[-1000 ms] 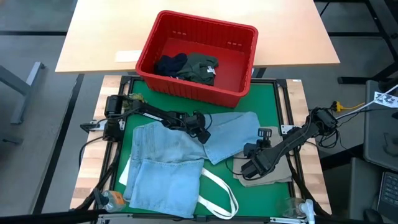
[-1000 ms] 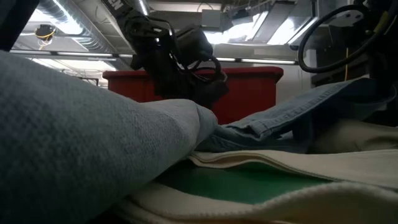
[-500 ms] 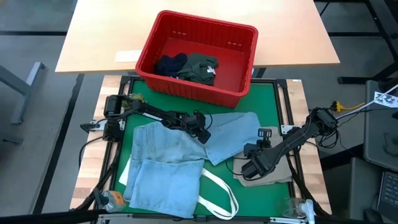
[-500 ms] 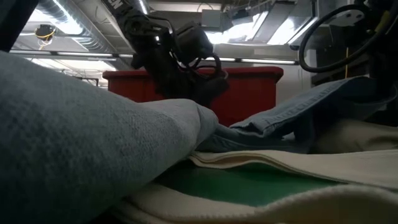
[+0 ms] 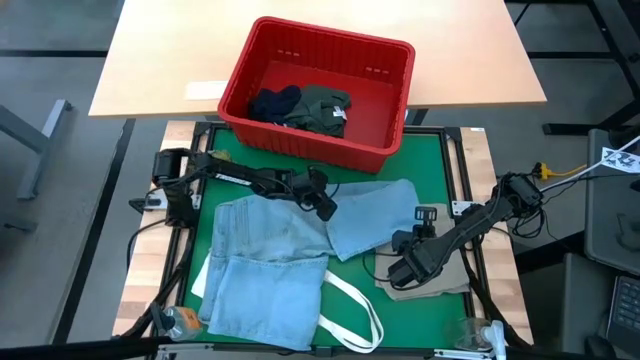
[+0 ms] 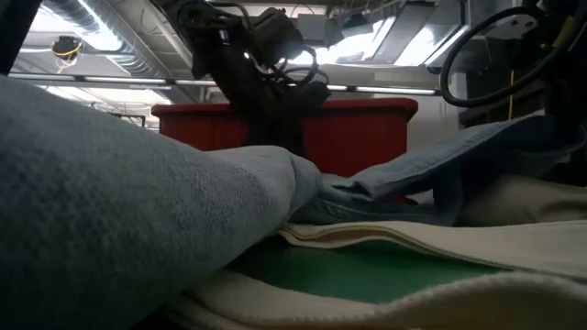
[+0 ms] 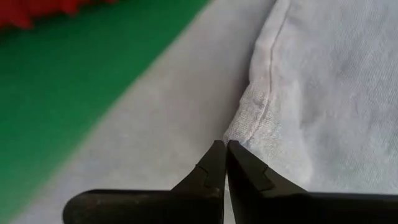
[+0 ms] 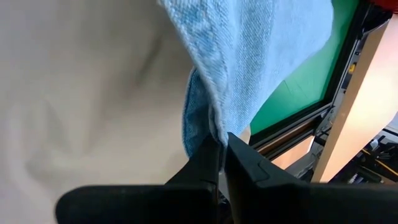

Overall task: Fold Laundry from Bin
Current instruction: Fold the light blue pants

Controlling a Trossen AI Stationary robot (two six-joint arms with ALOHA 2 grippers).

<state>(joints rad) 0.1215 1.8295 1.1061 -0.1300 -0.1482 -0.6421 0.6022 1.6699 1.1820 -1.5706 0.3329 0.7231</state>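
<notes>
Step in hand, by my read: folding the light blue jeans (image 5: pixel 290 250) on the green mat (image 5: pixel 440 160), both arms pinching one leg.

Left side: body of the jeans lies flat on the mat's left half, over the white tote bag (image 5: pixel 345 310), whose straps show near the front edge. Left gripper (image 5: pixel 322 205) sits at the mat's middle, on the left edge of the spread leg. Jaws are together; the wrist view shows the tips meeting right at a hem, so it looks clamped on denim.

Centre, far: the red bin (image 5: pixel 390 150) sits just beyond the mat, with dark navy shorts (image 5: pixel 272 103) and an olive shirt (image 5: pixel 325 108) inside.

Right side: right gripper (image 5: pixel 402 262) is at the leg's near right corner, jaws pinched on the denim edge, above the beige cloth (image 5: pixel 440 285).

Next move probably calls for opening both grippers, leaving the leg where it lies.
</notes>
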